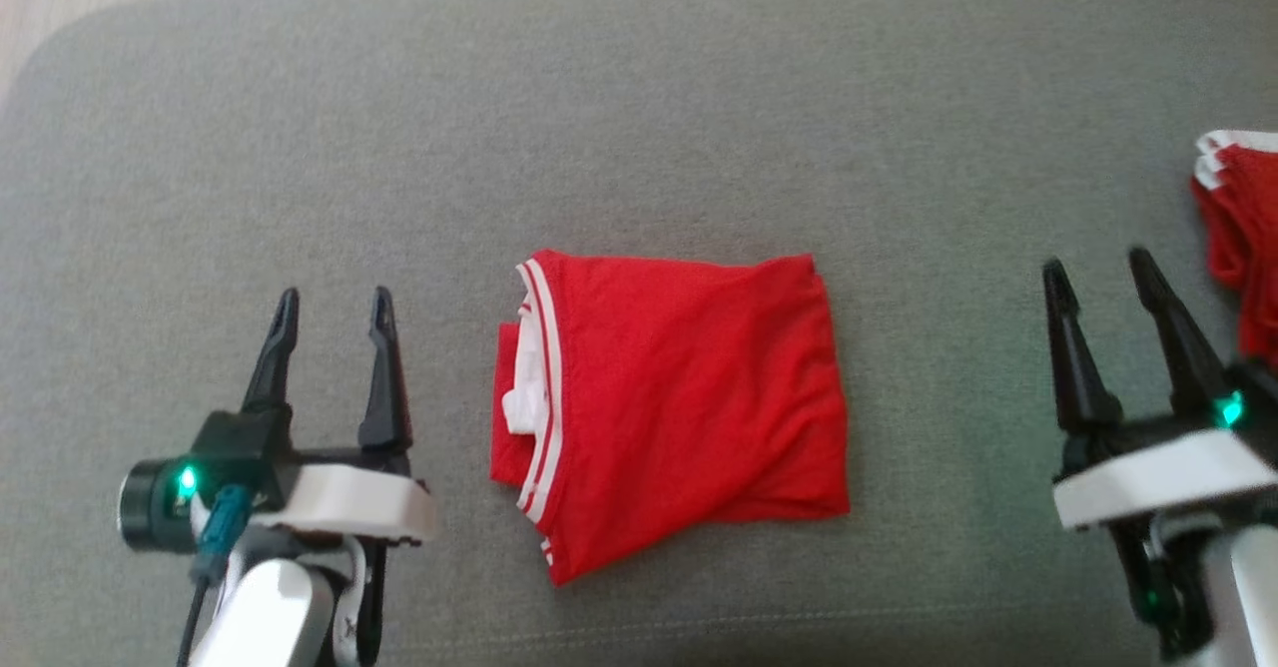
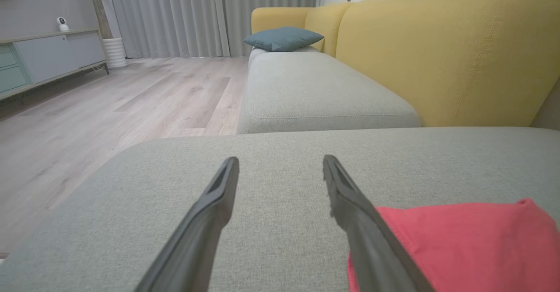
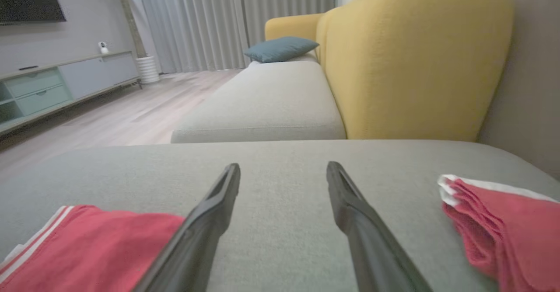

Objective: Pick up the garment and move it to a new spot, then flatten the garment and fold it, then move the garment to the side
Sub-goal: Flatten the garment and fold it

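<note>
As left pincer [image 1: 334, 298] and right pincer [image 1: 1097, 263] gape empty, right wrist view catches garment [image 3: 87, 239] and red pile [image 3: 503, 231].

Soft, even indoor light, faint shadows; slight blur throughout, wide-angle stretch at wrist-view edges.

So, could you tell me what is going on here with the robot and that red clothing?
The robot is working on a folded red cloth garment with white striped trim, lying on the grey fabric cushion. Its left gripper and right gripper are both open and empty, one on either side of it. A pile of similar red garments sits at the right. The fold looks done; moving it aside seems to remain.
</note>
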### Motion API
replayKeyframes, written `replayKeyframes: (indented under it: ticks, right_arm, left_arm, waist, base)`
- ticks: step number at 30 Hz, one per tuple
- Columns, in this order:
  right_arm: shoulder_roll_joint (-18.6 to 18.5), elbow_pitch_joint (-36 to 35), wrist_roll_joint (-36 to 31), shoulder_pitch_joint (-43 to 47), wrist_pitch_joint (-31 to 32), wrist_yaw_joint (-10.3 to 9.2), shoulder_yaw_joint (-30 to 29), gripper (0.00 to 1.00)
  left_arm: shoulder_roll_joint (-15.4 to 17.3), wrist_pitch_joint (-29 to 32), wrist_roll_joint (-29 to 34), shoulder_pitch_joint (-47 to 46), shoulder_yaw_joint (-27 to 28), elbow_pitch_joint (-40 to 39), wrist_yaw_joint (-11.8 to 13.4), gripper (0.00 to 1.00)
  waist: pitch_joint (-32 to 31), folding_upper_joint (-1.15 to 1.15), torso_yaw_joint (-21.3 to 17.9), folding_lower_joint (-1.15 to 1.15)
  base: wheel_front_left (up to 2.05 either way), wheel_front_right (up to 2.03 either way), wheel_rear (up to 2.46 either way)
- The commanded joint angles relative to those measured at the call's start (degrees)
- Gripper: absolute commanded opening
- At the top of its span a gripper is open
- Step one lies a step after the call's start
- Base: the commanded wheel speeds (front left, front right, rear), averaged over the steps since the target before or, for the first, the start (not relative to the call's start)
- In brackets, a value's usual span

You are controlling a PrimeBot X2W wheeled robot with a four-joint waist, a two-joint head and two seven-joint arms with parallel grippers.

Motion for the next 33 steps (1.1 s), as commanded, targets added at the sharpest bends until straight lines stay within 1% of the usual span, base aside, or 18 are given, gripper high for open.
replayKeyframes:
  ticks: [1,7,13,21,33]
  right_arm:
    - [-0.06,-3.24,-0.70,0.00,0.46,0.21,0.38,1.00]
    - [2.06,-5.99,-2.09,4.59,2.40,0.21,-0.72,1.00]
    - [3.26,-7.47,-2.86,7.58,3.75,0.21,-0.51,1.00]
    - [4.00,-8.89,-3.34,10.56,5.13,0.21,-0.45,1.00]
    - [4.27,-10.09,-3.13,11.76,6.22,0.21,-0.38,1.00]
  left_arm:
    - [1.40,-0.58,0.81,-0.11,2.54,-2.18,0.46,1.00]
    - [2.59,0.46,0.90,2.76,2.41,-3.14,1.08,1.00]
    - [3.84,1.84,0.64,5.88,2.20,-4.21,1.39,1.00]
    - [4.81,3.14,0.25,9.17,1.77,-4.85,1.82,1.00]
    - [5.30,4.24,0.26,10.58,1.17,-5.11,2.48,1.00]
  waist:
    - [-1.00,0.00,-0.75,0.00]
    - [-3.94,0.00,-1.50,0.00]
    - [-6.83,0.00,-1.56,0.00]
    - [-10.22,0.00,-1.86,0.00]
    - [-11.44,0.00,-1.79,0.00]
  base:
    - [0.00,0.00,0.00]
    - [0.00,0.00,0.00]
    - [0.00,0.00,0.00]
    - [0.00,0.00,0.00]
    - [0.00,0.00,0.00]
